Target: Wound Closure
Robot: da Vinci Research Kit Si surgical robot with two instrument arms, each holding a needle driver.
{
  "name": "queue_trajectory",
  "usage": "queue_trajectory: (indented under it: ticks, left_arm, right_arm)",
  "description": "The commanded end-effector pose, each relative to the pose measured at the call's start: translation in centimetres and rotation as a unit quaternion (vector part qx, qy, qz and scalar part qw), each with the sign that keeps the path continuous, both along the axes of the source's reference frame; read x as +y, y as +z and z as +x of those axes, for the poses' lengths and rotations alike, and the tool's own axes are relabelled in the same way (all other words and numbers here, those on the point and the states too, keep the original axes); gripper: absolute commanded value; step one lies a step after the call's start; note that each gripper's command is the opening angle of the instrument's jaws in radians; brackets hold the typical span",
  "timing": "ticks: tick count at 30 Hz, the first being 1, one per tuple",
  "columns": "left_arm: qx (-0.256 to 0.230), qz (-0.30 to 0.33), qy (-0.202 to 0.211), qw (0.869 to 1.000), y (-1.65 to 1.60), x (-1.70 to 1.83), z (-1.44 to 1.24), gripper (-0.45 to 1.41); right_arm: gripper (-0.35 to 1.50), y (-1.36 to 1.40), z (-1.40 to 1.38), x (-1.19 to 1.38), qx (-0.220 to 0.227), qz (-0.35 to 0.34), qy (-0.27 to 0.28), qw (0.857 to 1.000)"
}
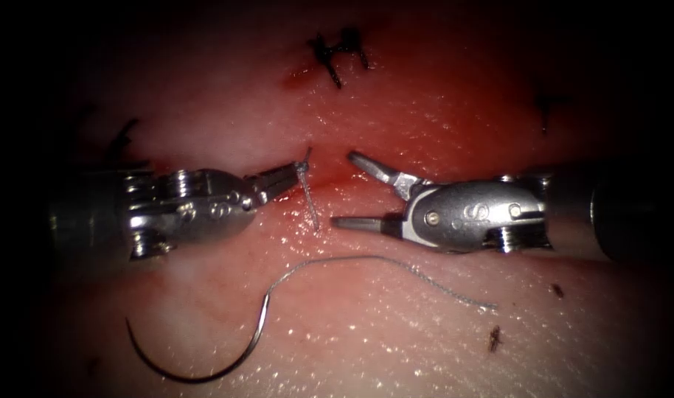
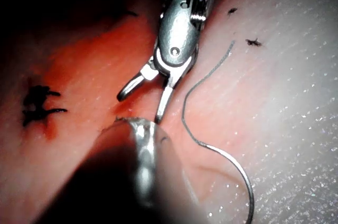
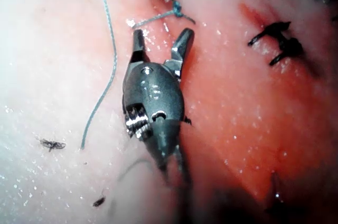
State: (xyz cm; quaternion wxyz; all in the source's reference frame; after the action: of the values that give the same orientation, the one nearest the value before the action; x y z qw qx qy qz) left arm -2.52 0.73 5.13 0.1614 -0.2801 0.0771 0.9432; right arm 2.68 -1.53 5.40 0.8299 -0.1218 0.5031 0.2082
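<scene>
Gripping the knotted thread (image 1: 304, 171) at the cut (image 1: 329, 173), your left tool (image 1: 296, 171) had its jaws clenched; your right tool (image 1: 346, 189) gaped wide, holding nothing. Your needle (image 1: 204, 361) lay free on the tissue (image 1: 425, 339), below the left tool.

Right tool (image 1: 366, 193) housing — letter "S" readable; nothing else.

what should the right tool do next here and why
Probably bring the open right tool onto the short thread end beside the knot, which the left tool grips shut at the cut. The right tool holds nothing. The needle lies free on the tissue nearer the camera, with its cut thread.
</scene>
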Motion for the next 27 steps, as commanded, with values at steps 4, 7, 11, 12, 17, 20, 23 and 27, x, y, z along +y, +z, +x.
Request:
queue_trajectory:
  ticks: [4,7,11,12,17,20,23,27]
  left_arm:
    - [-0.007,0.0,0.0,1.0,0.06,-0.03,-0.04,-0.45]
    - [-0.014,0.005,-0.002,1.0,0.06,-0.03,-0.03,-0.45]
    - [-0.031,0.011,-0.007,0.999,0.06,-0.03,-0.03,-0.45]
    - [-0.038,0.013,-0.006,0.999,0.07,-0.03,-0.03,-0.45]
    - [-0.052,0.02,-0.01,0.998,0.08,-0.02,-0.02,-0.45]
    - [-0.06,0.026,-0.013,0.998,0.09,-0.01,-0.01,-0.45]
    - [-0.07,0.031,-0.016,0.997,0.09,0.0,0.0,-0.45]
    - [-0.082,0.039,-0.018,0.996,0.09,0.0,0.01,-0.45]
  right_arm:
    - [1.04,0.04,0.2,-0.04,0.001,0.003,-0.001,1.0]
    - [1.04,0.02,0.28,-0.02,-0.001,0.006,0.001,1.0]
    - [1.06,-0.01,0.41,0.02,-0.003,0.01,0.005,1.0]
    - [1.06,-0.02,0.44,0.03,-0.004,0.008,0.005,1.0]
    - [1.06,-0.02,0.61,0.1,-0.002,0.004,0.0,1.0]
    - [1.06,-0.02,0.7,0.13,0.006,-0.001,-0.002,1.0]
    - [1.03,-0.02,0.79,0.16,0.008,-0.01,-0.005,1.0]
    - [1.03,0.0,0.9,0.19,0.009,-0.025,-0.011,1.0]
